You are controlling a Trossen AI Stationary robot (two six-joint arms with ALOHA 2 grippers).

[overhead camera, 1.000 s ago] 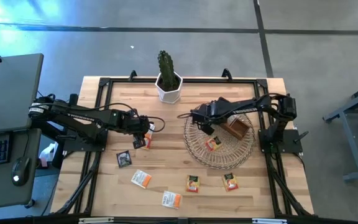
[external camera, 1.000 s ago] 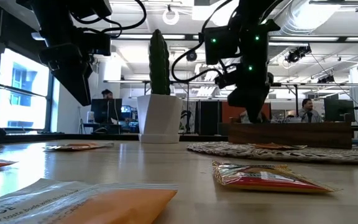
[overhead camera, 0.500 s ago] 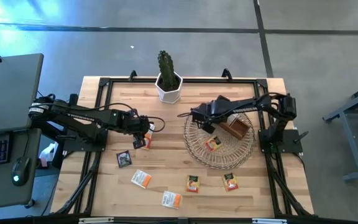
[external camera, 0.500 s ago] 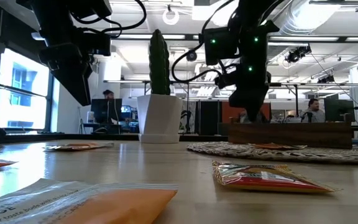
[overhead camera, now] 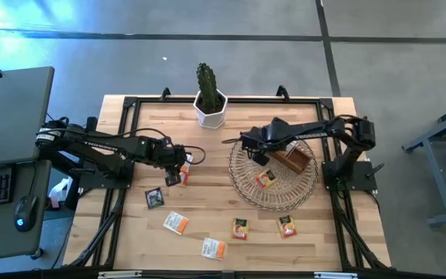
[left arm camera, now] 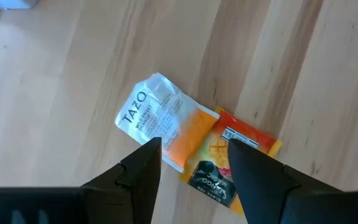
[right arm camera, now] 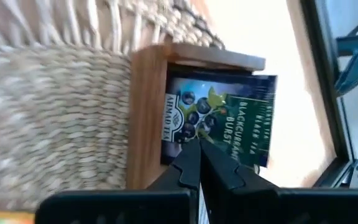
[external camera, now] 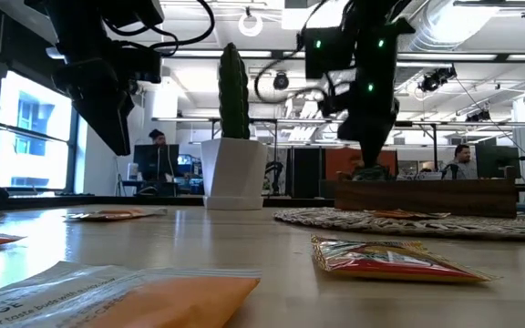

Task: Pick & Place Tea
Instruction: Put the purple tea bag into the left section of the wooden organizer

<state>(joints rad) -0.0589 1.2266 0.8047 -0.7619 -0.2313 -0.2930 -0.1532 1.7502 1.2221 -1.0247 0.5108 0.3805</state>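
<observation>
My left gripper (left arm camera: 194, 158) hangs open above two overlapping sachets near the table's left side: a white-and-orange one (left arm camera: 160, 127) and a yellow-red one (left arm camera: 238, 155), which partly lies under the first. In the low view it (external camera: 121, 146) is clear of the tabletop. My right gripper (right arm camera: 196, 155) is shut and holds nothing. It hovers over the round wicker tray (overhead camera: 246, 190), pointing at the brown wooden box (right arm camera: 145, 112). A dark sachet with a green label (right arm camera: 229, 121) stands in that box. Another yellow-red sachet (overhead camera: 266, 179) lies flat in the tray.
Several more sachets lie flat along the near part of the table: a black one (overhead camera: 154, 198), white-and-orange ones (overhead camera: 176, 222) (overhead camera: 214, 248), and yellow-red ones (overhead camera: 240, 229) (overhead camera: 286, 225). A cactus in a white pot (overhead camera: 210, 101) stands at the far edge. People sit in the room behind the table.
My right gripper has risen a little above the tray, staying shut. The left arm and the sachets have kept still.
</observation>
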